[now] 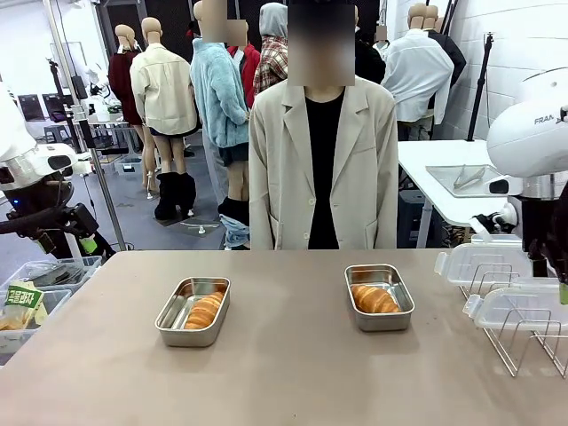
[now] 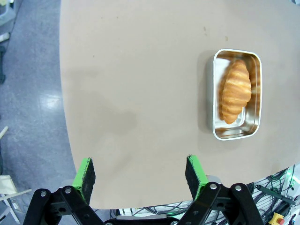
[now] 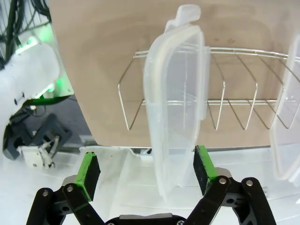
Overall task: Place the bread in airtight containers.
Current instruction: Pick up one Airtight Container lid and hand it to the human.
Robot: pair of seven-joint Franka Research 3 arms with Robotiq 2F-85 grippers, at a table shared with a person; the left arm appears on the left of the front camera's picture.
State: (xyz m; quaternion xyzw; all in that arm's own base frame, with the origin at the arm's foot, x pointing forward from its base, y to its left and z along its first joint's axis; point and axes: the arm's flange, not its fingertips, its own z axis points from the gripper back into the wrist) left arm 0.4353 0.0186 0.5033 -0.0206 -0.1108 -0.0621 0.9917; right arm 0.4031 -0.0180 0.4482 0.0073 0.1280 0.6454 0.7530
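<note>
Two steel airtight containers stand on the table, both without lids. The left container (image 1: 190, 336) holds one golden bread roll (image 1: 205, 311), and the right container (image 1: 382, 320) holds the other bread roll (image 1: 374, 300). My left gripper (image 2: 139, 176) hangs open over the table's edge, well short of its container (image 2: 236, 134) and the bread (image 2: 235, 91) inside. My right gripper (image 3: 146, 167) is open, its green pads (image 3: 89, 168) either side of the lower end of a clear lid (image 3: 176, 108) standing in the wire rack (image 3: 234, 101).
The wire rack (image 1: 519, 342) at the table's right end holds two clear lids (image 1: 484, 264). A second lid (image 3: 287, 117) stands beside the one I straddle. A person (image 1: 324, 169) stands at the far side. Bins (image 1: 35, 302) sit off the left edge.
</note>
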